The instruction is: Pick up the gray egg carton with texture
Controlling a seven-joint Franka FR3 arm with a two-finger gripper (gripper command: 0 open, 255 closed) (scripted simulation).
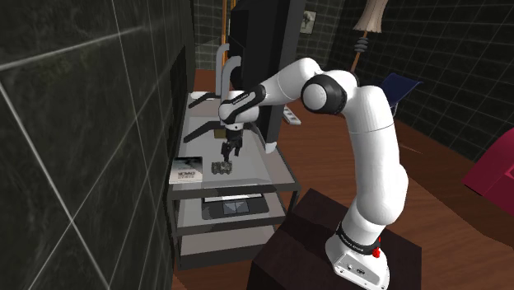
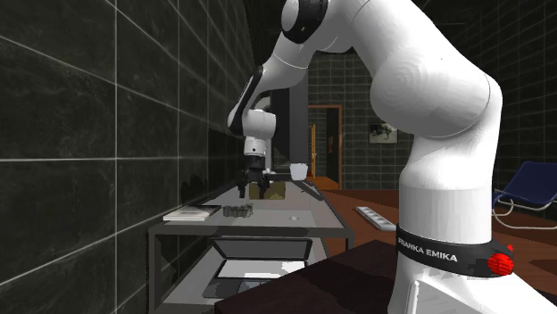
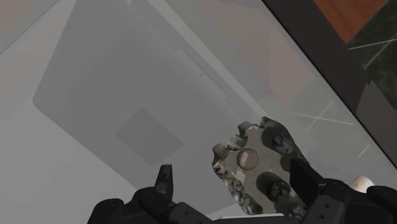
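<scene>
The egg carton (image 1: 221, 167) is a small grey, mottled, bumpy piece lying on the glass top of a shelf table (image 1: 276, 169), close to the dark tiled wall. My gripper (image 1: 227, 151) hangs just above it, pointing down and open. In the second exterior view the gripper (image 2: 251, 185) is a short gap above the carton (image 2: 238, 211). Seen from the wrist, the carton (image 3: 257, 165) lies below the open gripper (image 3: 231, 167), nearer one finger (image 3: 302, 177) than the other (image 3: 165, 181). Nothing is held.
A book (image 1: 187, 169) lies next to the carton on the wall side. A brownish box (image 2: 272, 189) and a white cup (image 2: 297, 169) stand farther back on the top. A laptop (image 1: 235, 202) sits on the shelf below. Tiled wall (image 1: 74, 140) borders the table.
</scene>
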